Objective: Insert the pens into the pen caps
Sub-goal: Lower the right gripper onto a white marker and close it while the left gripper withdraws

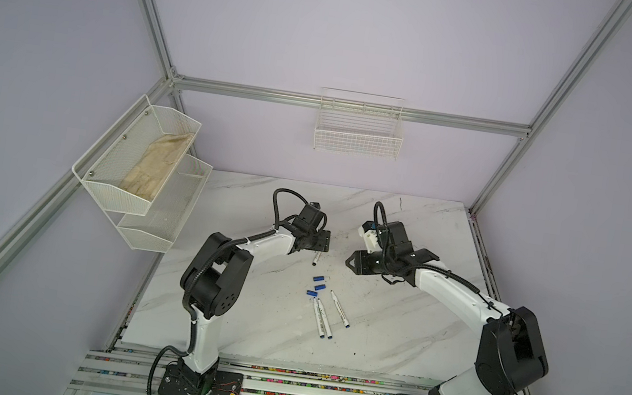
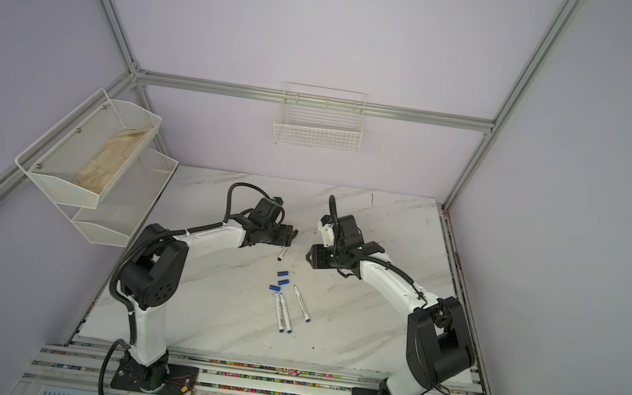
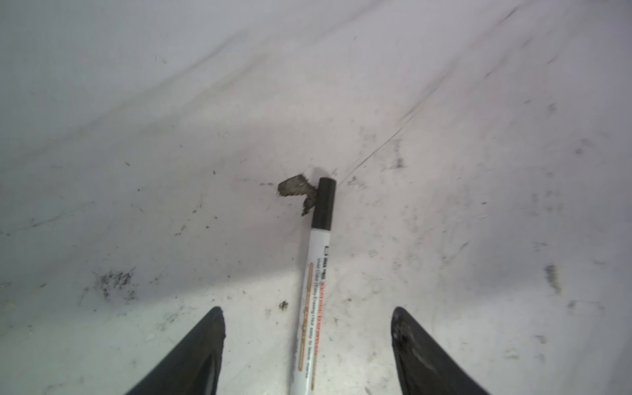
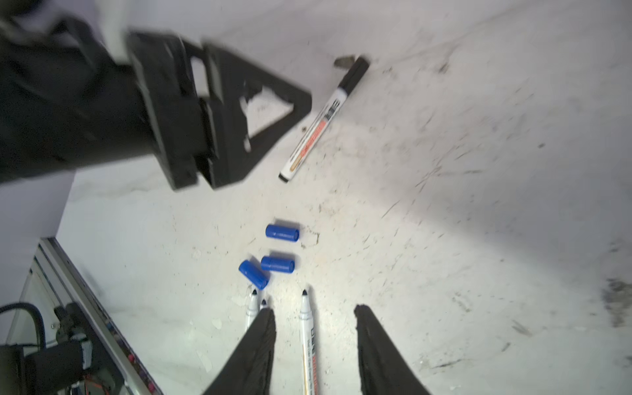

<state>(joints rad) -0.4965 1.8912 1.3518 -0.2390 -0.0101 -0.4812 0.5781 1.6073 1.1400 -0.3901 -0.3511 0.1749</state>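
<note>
Marble surface point(image 1: 390, 343) carries a black-capped pen point(image 3: 313, 290) between the left jaws — spread, not touching it; the right jaws — also spread — hold nothing.

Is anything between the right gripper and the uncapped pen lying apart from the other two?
Nothing visible. The right gripper is open, only bare table lies between it and the lone pen; the blue caps sit aside.
</note>
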